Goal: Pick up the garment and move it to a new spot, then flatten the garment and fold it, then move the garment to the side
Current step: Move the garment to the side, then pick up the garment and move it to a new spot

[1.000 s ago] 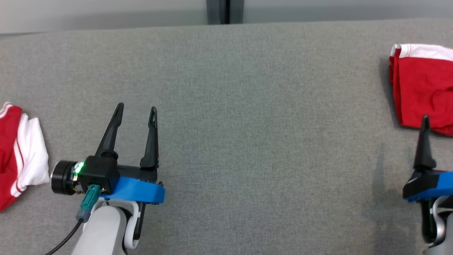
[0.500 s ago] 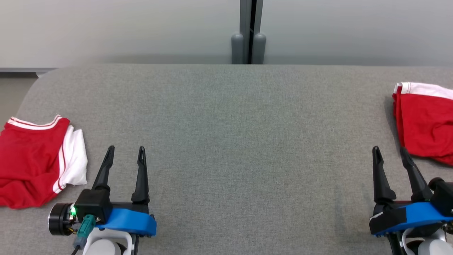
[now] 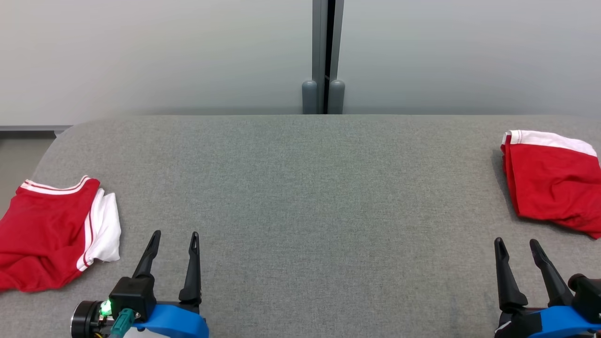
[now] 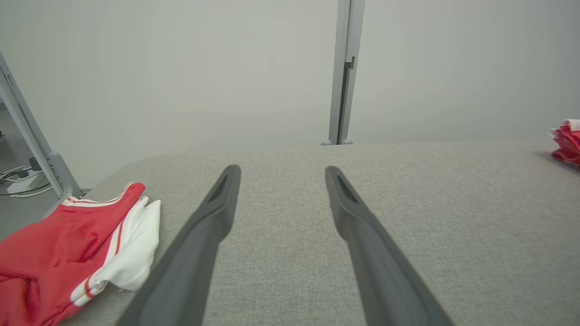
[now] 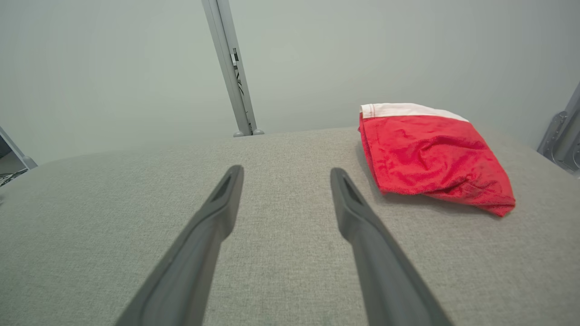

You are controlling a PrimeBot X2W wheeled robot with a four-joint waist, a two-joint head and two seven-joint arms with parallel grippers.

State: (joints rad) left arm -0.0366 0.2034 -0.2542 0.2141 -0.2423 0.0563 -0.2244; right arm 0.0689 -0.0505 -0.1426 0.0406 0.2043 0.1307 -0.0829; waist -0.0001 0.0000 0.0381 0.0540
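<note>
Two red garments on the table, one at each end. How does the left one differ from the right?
The left garment shows a white flap with thin red stripes on its inner side; the right garment has a plain white band along its far edge. The left garment lies nearer the robot; the right garment sits farther back. Both are red, creased and rest on the grey table.

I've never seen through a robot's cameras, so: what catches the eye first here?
Two red-and-white garments stand out against the grey table: the left garment lies bunched at the table's left edge, the right garment at its far right. Near the head view's bottom edge, the left gripper and right gripper point forward, both open and empty.
</note>
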